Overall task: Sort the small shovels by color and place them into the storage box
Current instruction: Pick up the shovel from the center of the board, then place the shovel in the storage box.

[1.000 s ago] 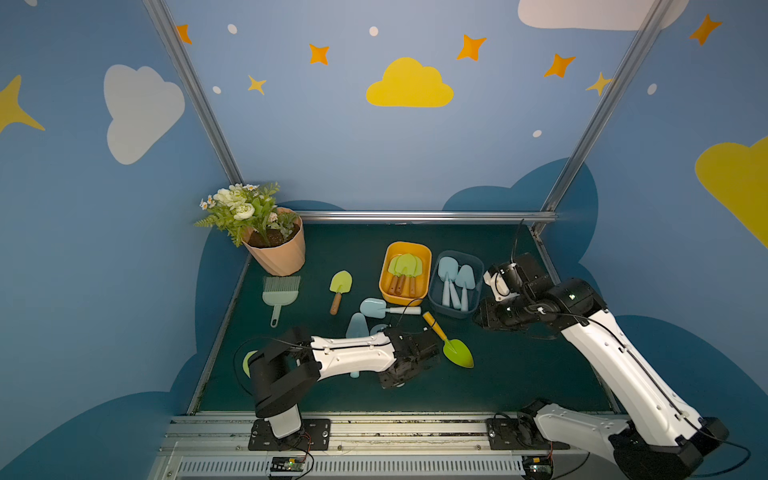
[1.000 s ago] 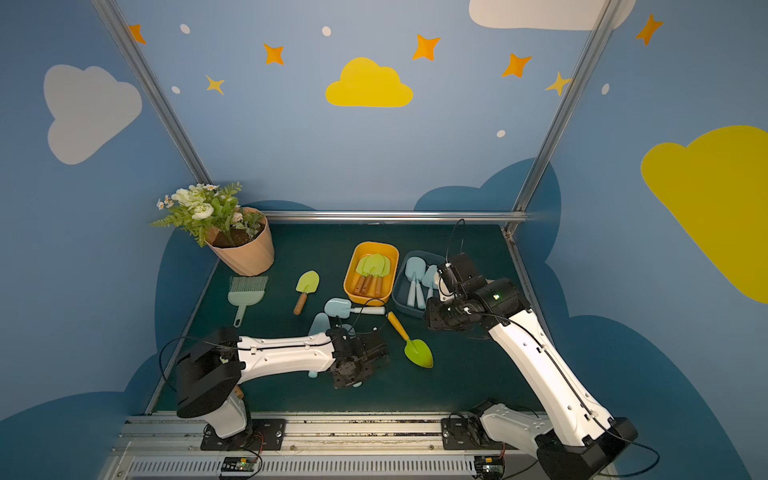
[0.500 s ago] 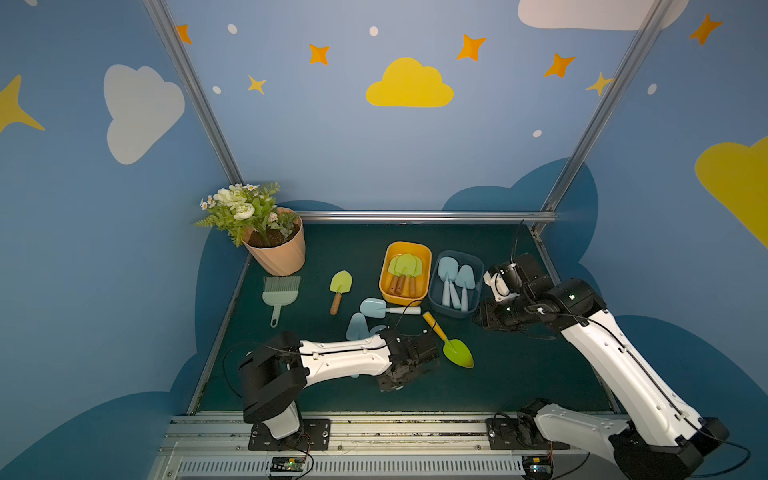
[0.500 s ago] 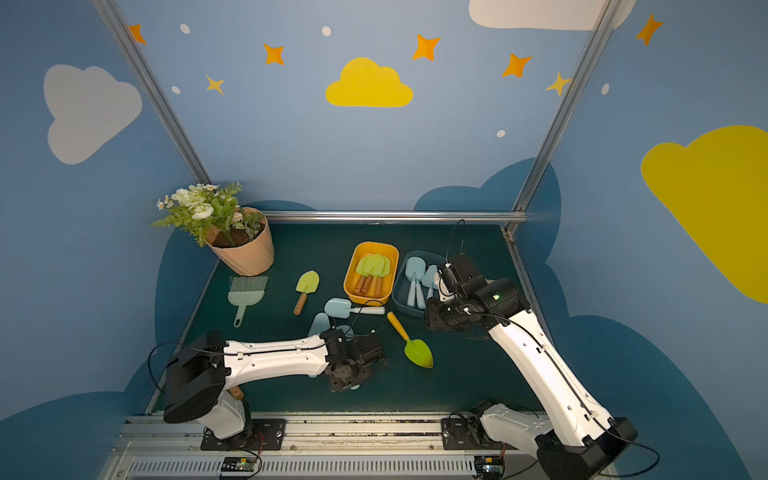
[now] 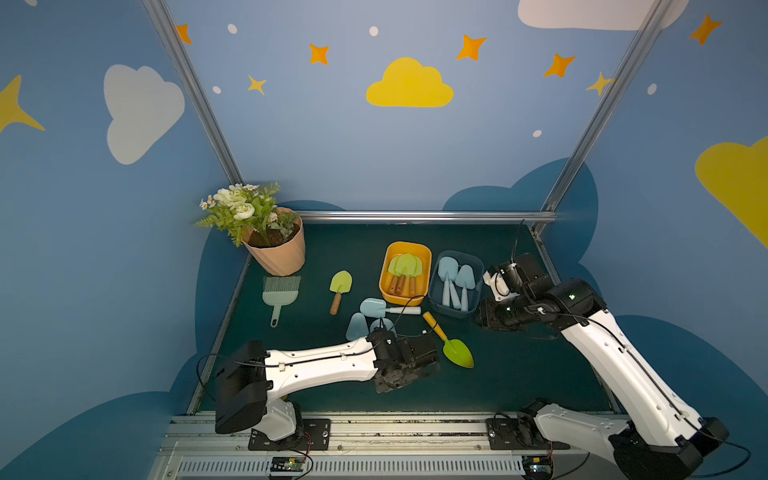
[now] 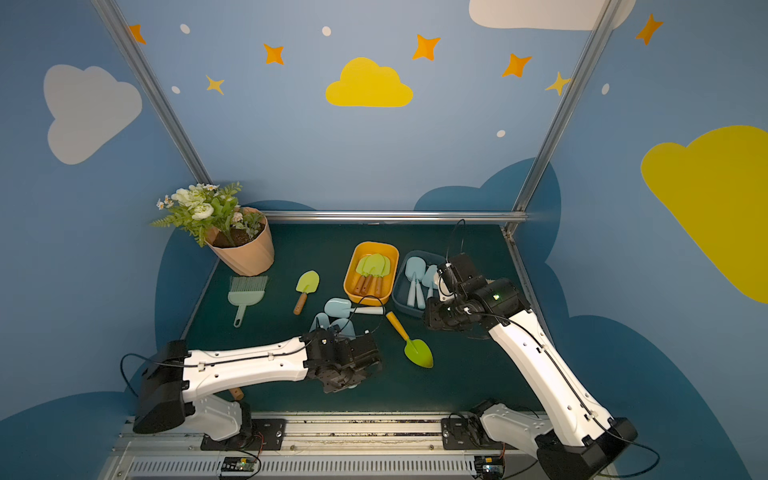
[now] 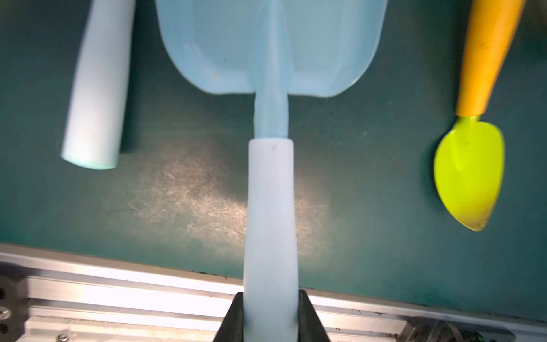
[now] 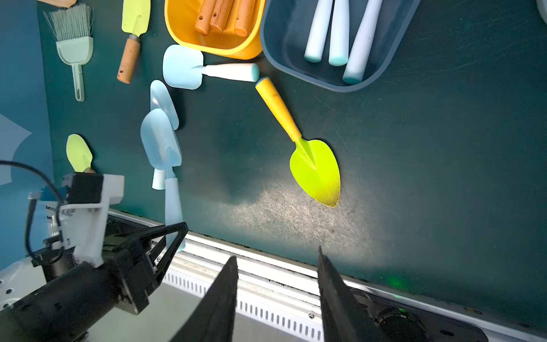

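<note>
Our left gripper (image 7: 270, 299) clamps the handle end of the light blue plastic shovel (image 7: 270, 177) at the front edge of the dark green mat (image 7: 177, 192), our right gripper (image 8: 276, 266) part-open and empty, so we should lift level past the orange-handled lime-green trowel (image 7: 470, 177) into the dark blue plastic box (image 5: 454, 314).

Wide bare table (image 5: 519, 374) at the front right, between the orange-handled shovel (image 5: 449, 343) and the right arm (image 5: 615, 365): clear passage. The strip behind the yellow box (image 5: 406, 246) and the dark blue box (image 5: 459, 254) is open. The middle is crowded: a white-handled blue shovel (image 5: 386, 308) lies just before the yellow box, and the left arm (image 5: 320, 365) bars the front, the held blue shovel (image 8: 161, 142) jutting backward from its jaws. A lane runs between the brush (image 5: 280, 291) and the wooden-handled shovel (image 5: 340, 284); the flower pot (image 5: 278, 257) fills the back left corner.
</note>
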### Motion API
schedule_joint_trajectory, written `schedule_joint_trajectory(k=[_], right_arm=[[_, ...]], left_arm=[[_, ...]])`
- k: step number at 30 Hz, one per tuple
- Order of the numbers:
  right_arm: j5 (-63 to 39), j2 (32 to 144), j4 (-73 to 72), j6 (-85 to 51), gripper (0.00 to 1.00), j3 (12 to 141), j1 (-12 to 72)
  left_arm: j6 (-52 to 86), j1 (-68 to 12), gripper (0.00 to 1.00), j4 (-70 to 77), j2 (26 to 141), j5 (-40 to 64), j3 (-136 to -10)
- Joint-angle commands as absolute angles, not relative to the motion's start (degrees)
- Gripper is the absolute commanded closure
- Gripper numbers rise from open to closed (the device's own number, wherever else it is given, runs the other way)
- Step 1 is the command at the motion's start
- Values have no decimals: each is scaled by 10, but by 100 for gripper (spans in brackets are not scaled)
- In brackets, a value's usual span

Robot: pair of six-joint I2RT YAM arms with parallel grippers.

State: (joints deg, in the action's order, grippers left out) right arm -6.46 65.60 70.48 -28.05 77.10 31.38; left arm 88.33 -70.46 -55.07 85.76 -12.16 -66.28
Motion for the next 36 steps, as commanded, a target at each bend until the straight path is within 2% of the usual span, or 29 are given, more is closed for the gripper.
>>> schedule_joint_trajectory(k=[1,6,13,25,36], right_arm=[[-69,651,695,-277,55,769,312],[-69,647,696,-275,55,769,311],[-64,628,700,-270,55,765,298],[-46,570,748,-242,54,756,249],[-57,539,787,-201,53,753,195]], left_arm=[[878,-708,97,-620,836,-159,-693],[813,-705,97,-657,835,-198,-762],[618,-677,97,-661,908,-192,-921],[391,-567,97,-630,1086,-51,-1178],[314,-512,97,-698,1344,41,-1504]])
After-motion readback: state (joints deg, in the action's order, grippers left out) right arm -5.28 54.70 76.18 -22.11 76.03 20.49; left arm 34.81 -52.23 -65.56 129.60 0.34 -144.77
